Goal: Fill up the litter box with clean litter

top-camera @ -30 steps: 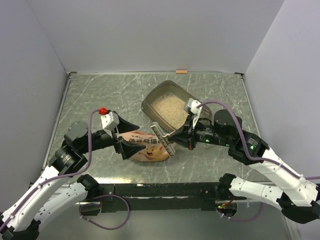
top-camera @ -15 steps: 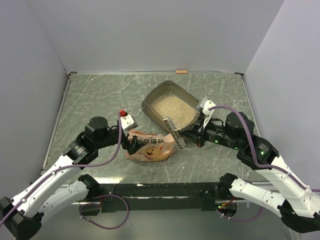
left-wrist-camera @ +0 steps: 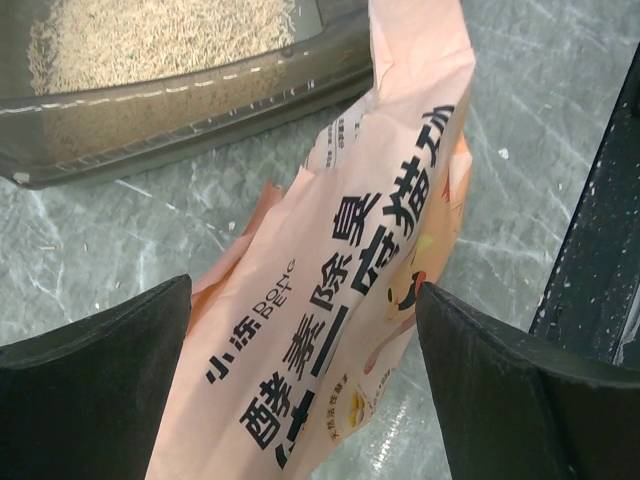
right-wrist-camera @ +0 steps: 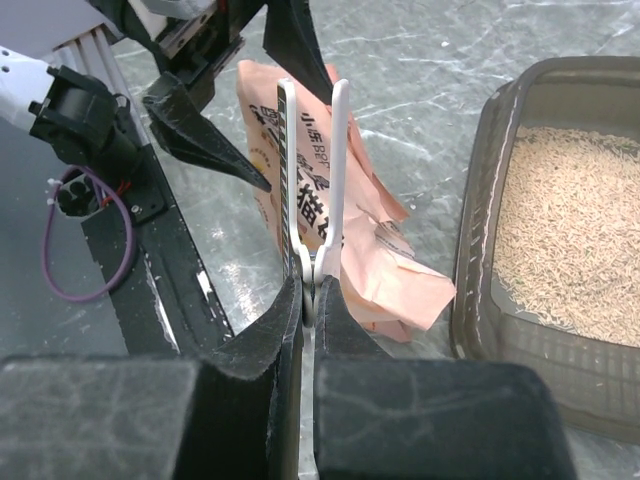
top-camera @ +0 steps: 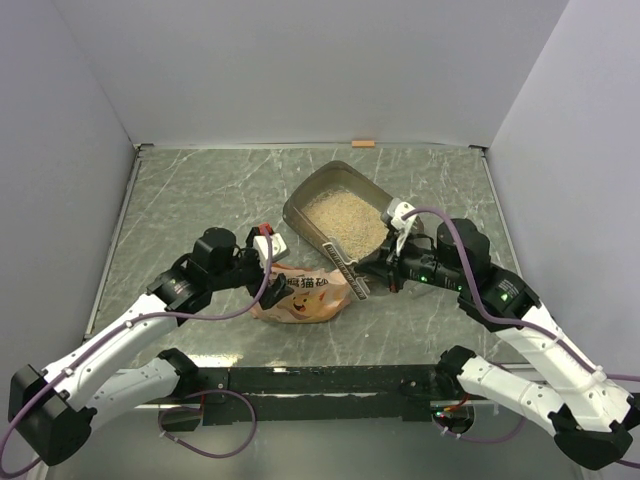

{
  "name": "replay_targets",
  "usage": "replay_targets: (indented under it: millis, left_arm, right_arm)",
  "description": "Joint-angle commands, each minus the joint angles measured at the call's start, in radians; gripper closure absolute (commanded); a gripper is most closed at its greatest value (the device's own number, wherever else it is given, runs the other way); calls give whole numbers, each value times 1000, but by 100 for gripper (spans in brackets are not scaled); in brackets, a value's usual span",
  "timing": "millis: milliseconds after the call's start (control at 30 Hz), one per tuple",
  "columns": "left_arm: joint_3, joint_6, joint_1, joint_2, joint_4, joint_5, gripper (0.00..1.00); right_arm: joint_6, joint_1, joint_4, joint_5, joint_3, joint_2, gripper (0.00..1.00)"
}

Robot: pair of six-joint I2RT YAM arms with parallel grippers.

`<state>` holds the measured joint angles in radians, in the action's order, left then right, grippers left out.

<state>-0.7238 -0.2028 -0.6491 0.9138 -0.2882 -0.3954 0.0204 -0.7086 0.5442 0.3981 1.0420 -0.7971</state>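
The litter box (top-camera: 300, 205) is a dark translucent tray at centre-right, with pale beige litter (top-camera: 340, 215) in it. It also shows in the left wrist view (left-wrist-camera: 200, 110) and the right wrist view (right-wrist-camera: 475, 250). The crinkled orange-pink bag (top-camera: 305, 297) lies on the table just in front of it. My left gripper (top-camera: 274, 272) is open, its fingers on either side of the bag (left-wrist-camera: 340, 270) without closing on it. My right gripper (top-camera: 378, 268) is shut on a long white bag clip (top-camera: 345, 262), held above the bag's right end (right-wrist-camera: 375, 255); the clip's two arms (right-wrist-camera: 337, 150) stand apart.
A small tan strip (top-camera: 362, 143) lies at the back wall. A black rail (top-camera: 320, 380) runs along the near table edge, close to the bag. Grey walls close in the left, right and back sides.
My left arm has come down and its open gripper now straddles the bag's left end. My right gripper has carried the white clip to the right, off the bag's middle.
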Motion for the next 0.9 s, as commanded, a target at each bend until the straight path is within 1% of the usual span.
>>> replay_targets:
  millis: [0,100,133,200,267,300,333,367,400,433,467,533,600,667,867]
  left_arm:
    - [-23,-27,0,16,0,17,3]
    - [-31,-46,0,45,-22,30,3]
    - [-31,-50,0,57,-22,36,1]
    - [-32,-44,0,66,-20,33,3]
    - [-28,-35,0,77,-11,17,11]
    - [-26,-33,2,82,-9,9,17]
    - [-29,-35,0,91,-20,4,34]
    - [-31,-30,0,97,-25,1,47]
    - [-31,-27,0,102,-31,3,63]
    - [-32,-27,0,111,-35,1,87]
    - [-32,-24,0,111,-40,1,94]
    - [-25,-15,0,103,-32,3,99]
    - [-20,-12,0,96,-26,-8,99]
    - [-16,-12,0,88,-28,-13,99]
    - [4,0,0,51,-8,-33,99]
  right_arm:
    - [10,15,-78,57,-32,41,100]
    - [12,18,-86,64,-48,49,100]
    - [15,20,-84,64,-49,47,100]
    - [18,21,-82,62,-53,39,100]
    - [12,26,-101,77,-54,26,100]
    - [9,31,-105,94,-53,18,100]
    - [4,32,-108,96,-50,-3,100]
    - [6,34,-105,91,-43,-16,100]
    - [9,35,-107,81,-33,-25,100]
    - [18,37,-110,61,-33,-43,100]
    - [50,38,-127,55,-40,-51,100]
    - [79,38,-197,54,-72,-59,100]
    - [119,40,-227,68,-85,-71,100]
    - [163,41,-251,114,-79,-99,100]
    - [246,49,-283,191,-22,-204,100]
